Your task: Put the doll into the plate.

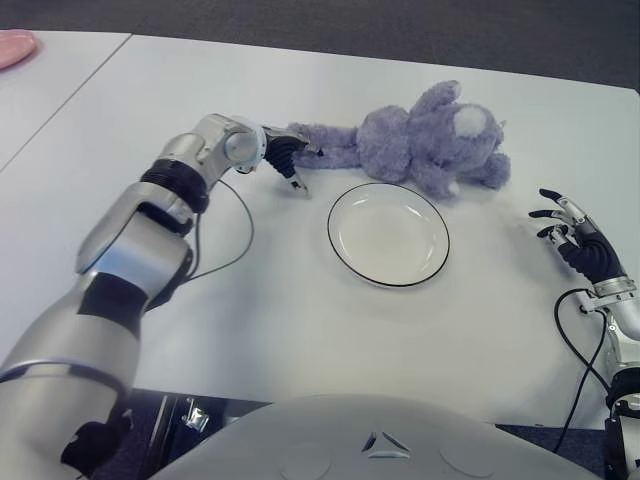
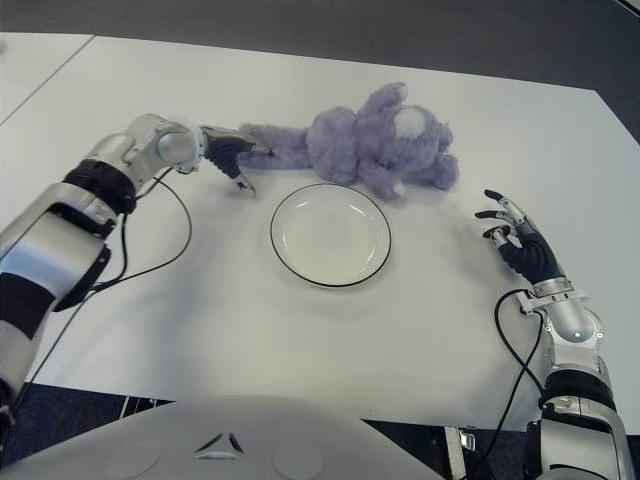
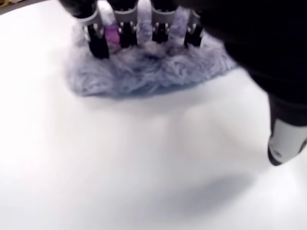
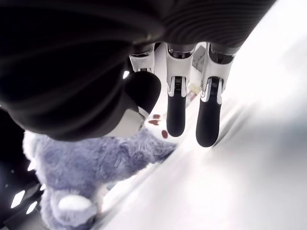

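A purple plush doll (image 1: 420,140) lies on its side on the white table, just behind the plate, both legs stretched toward my left. The white plate (image 1: 331,235) with a dark rim has nothing in it. My left hand (image 1: 288,160) is at the tips of those legs. In the left wrist view its fingers (image 3: 127,33) lie over the fur (image 3: 144,76), while the thumb (image 3: 285,143) stays apart on the bare table. My right hand (image 1: 570,230) shows to the right of the plate, fingers (image 4: 175,115) spread and holding nothing, with the doll (image 4: 91,163) beyond them.
A pink object (image 1: 12,45) sits at the table's far left corner. A black cable (image 1: 235,240) loops on the table (image 1: 250,330) beside my left forearm, and another cable (image 1: 575,350) hangs by my right wrist. The table's far edge runs behind the doll.
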